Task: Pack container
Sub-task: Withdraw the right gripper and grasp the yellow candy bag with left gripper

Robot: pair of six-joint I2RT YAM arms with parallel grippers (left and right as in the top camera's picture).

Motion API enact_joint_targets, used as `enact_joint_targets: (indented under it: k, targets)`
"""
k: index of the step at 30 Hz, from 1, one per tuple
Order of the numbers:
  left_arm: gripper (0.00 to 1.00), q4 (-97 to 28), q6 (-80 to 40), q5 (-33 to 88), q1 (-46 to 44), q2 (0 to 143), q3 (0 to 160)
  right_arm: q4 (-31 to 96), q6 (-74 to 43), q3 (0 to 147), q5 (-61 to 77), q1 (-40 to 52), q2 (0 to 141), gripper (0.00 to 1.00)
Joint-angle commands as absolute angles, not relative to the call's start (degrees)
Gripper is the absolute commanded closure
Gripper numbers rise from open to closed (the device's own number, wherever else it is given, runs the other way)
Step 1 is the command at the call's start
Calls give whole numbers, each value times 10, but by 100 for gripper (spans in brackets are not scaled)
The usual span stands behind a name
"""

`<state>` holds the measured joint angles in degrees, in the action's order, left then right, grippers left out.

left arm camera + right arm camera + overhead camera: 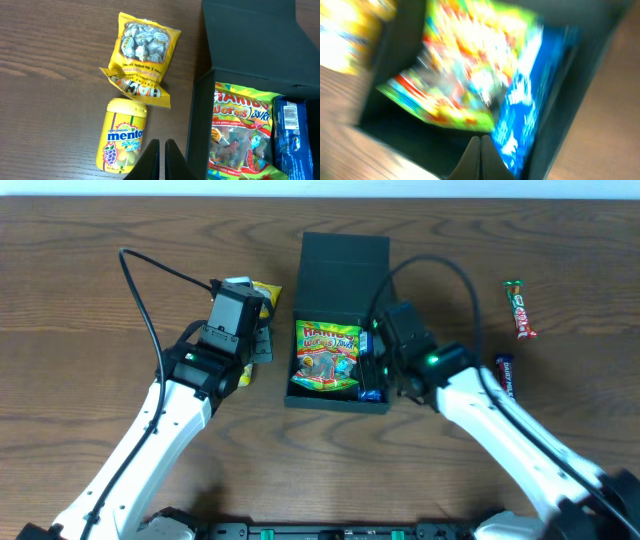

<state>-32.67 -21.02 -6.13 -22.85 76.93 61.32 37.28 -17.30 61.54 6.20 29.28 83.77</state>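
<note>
The container (338,406) is a dark box, its flap lid (345,272) open at the back. Inside lie a Haribo gummy-worm bag (326,358) and a blue packet (371,380). My right gripper (378,360) is shut and empty above the box's right side; its view is blurred, showing the gummy bag (470,65) and the blue packet (525,100) past the fingers (481,155). My left gripper (162,157) is shut and empty, left of the container wall (200,115), beside a yellow Mentos bottle (122,140) and a yellow candy bag (142,55).
A red-and-green chocolate bar (519,308) and a dark blue chocolate bar (506,375) lie on the wooden table right of the box. The yellow candy bag (266,292) lies left of the lid. Cables arc over both arms.
</note>
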Motion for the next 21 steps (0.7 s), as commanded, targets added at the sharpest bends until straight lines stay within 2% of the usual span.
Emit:
enact_joint_targets:
  k: [1, 5, 10, 12, 13, 14, 15, 16, 17, 18, 19, 21]
  targets:
    - [93, -327, -212, -65, -225, 772, 611, 371, -151, 644, 5, 256, 780, 99]
    - [91, -323, -193, -143, -223, 798, 611, 402, -149, 642, 4, 161, 777, 99]
    - [90, -257, -166, -135, -212, 869, 611, 430, -133, 616, 4, 27, 784, 99]
    - [79, -207, -126, -135, -210, 889, 611, 430, -132, 610, 5, -11, 785, 99]
    - [68, -191, -110, -135, -208, 895, 611, 430, -132, 608, 8, -24, 785, 99]
    - [45, -167, -85, -135, -206, 906, 611, 430, -132, 606, 16, -39, 785, 96]
    - [14, -148, -67, -135, -204, 917, 611, 430, -131, 604, 25, -53, 785, 83]
    - [5, -132, -52, -135, -202, 928, 611, 430, -126, 601, 35, -67, 786, 64]
    - [5, -119, -42, -135, -201, 938, 611, 430, -124, 601, 36, -75, 787, 52]
    - [5, -111, -37, -135, -200, 947, 611, 430, -120, 600, 37, -82, 787, 33]
    - [5, -101, -38, -135, -198, 957, 611, 429, -119, 599, 37, -89, 788, 23]
    - [5, -84, -38, -126, -194, 979, 611, 428, -119, 599, 37, -97, 788, 16]
